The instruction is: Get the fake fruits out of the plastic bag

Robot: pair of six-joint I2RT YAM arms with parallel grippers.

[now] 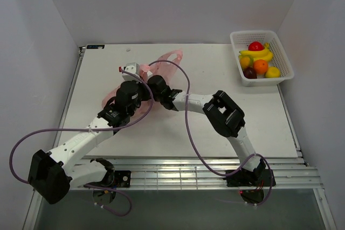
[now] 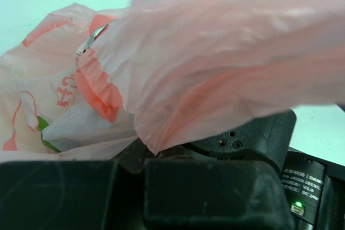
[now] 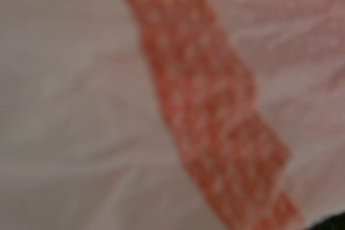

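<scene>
The pink plastic bag (image 1: 164, 64) lies crumpled at the middle back of the table, its handles toward the far side. Both grippers are pushed into it side by side: my left gripper (image 1: 136, 87) from the left and my right gripper (image 1: 156, 85) from the right. In the left wrist view the bag (image 2: 215, 52) shows beyond my closed fingers. The right wrist view is filled with blurred pink film (image 3: 108, 106). The fake fruits, red (image 1: 256, 46), orange (image 1: 261, 66), dark purple (image 1: 249, 72), yellow (image 1: 273, 71) and yellow-green (image 1: 245, 61), lie in the white basket. No fruit shows in the bag.
The white lattice basket (image 1: 285, 57) stands at the back right and also holds a yellow banana bunch (image 1: 260, 54). A small white and red camera housing sits on my left wrist. Purple cables loop over the table between the arms.
</scene>
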